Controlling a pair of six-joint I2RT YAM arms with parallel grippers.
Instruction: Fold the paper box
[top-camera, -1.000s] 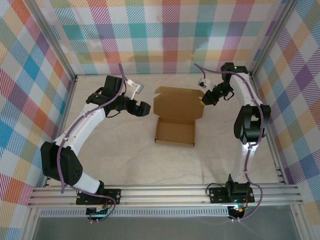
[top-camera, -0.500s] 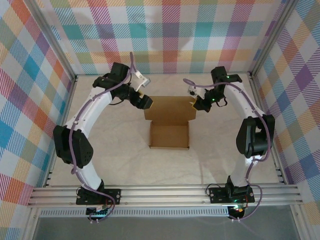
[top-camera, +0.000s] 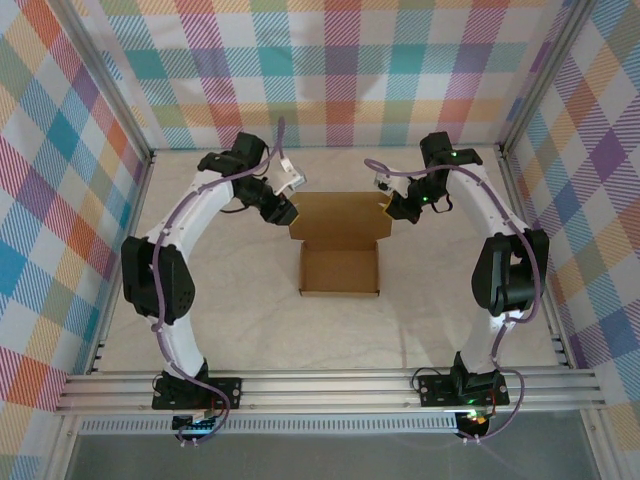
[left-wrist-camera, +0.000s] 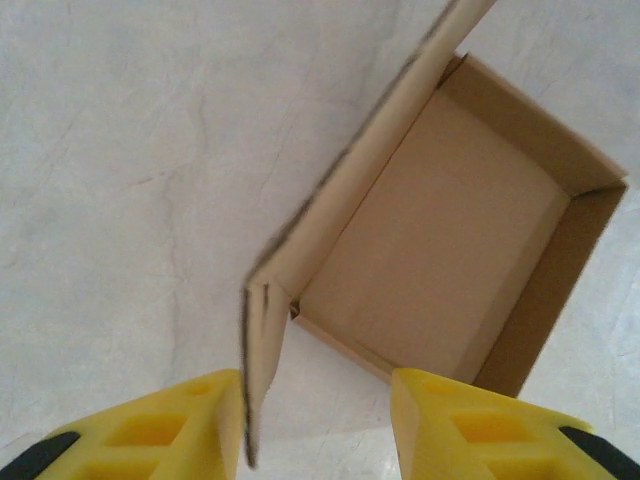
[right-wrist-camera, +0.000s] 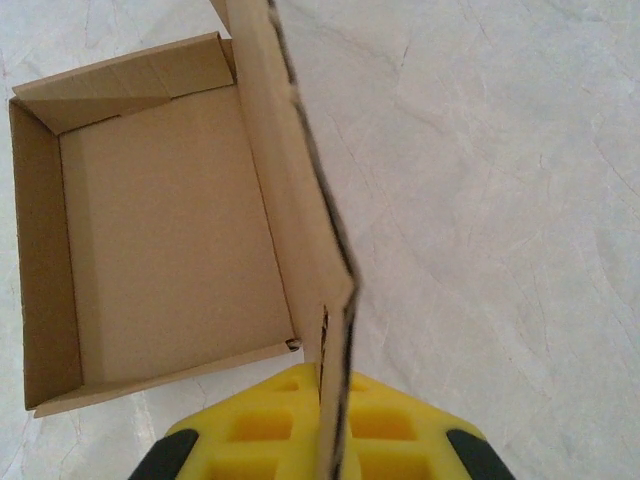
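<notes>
A: Where does the paper box (top-camera: 340, 270) sit?
B: Middle of the table (top-camera: 220, 320), tray open upward, lid (top-camera: 340, 214) standing up along its far side.
A: And the right gripper (right-wrist-camera: 325, 425)?
B: At the lid's right corner, fingers pinched tight on the cardboard edge.
A: And the left gripper (left-wrist-camera: 315, 425)?
B: At the lid's left corner, fingers partly apart, straddling the corner flap. The flap lies beside one finger (left-wrist-camera: 180, 425), the other is clear.

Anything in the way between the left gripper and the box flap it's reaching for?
Nothing visible. The paper box has its raised corner flap standing between the left gripper and its open fingers, close beside one of them.
</notes>
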